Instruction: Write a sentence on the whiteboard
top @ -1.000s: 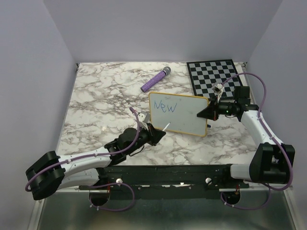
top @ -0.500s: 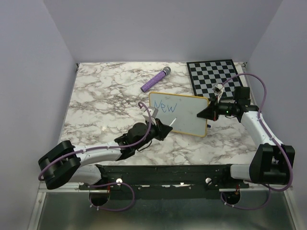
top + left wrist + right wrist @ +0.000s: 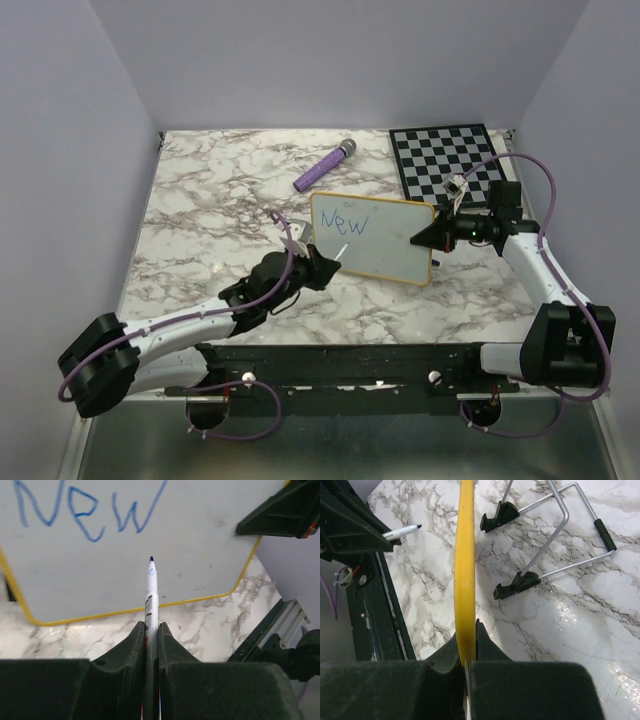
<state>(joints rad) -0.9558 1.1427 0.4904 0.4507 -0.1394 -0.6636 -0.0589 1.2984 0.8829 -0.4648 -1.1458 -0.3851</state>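
Note:
The whiteboard (image 3: 385, 240) with its yellow frame stands tilted at centre right, propped on a wire stand (image 3: 555, 535) with black feet. Blue lettering "New" (image 3: 347, 222) is at its upper left, also clear in the left wrist view (image 3: 90, 512). My left gripper (image 3: 322, 266) is shut on a white marker (image 3: 151, 597), tip just in front of the board below "New". My right gripper (image 3: 428, 239) is shut on the board's right edge (image 3: 465, 570).
A purple cylindrical object (image 3: 324, 166) lies at the back centre. A black-and-white checkered board (image 3: 450, 160) lies at the back right. The black rail (image 3: 340, 362) runs along the near table edge. Walls close the left, back and right.
My left gripper with the marker swung right and forward, then back left, so the tip now sits under "New". The board and right arm have not moved.

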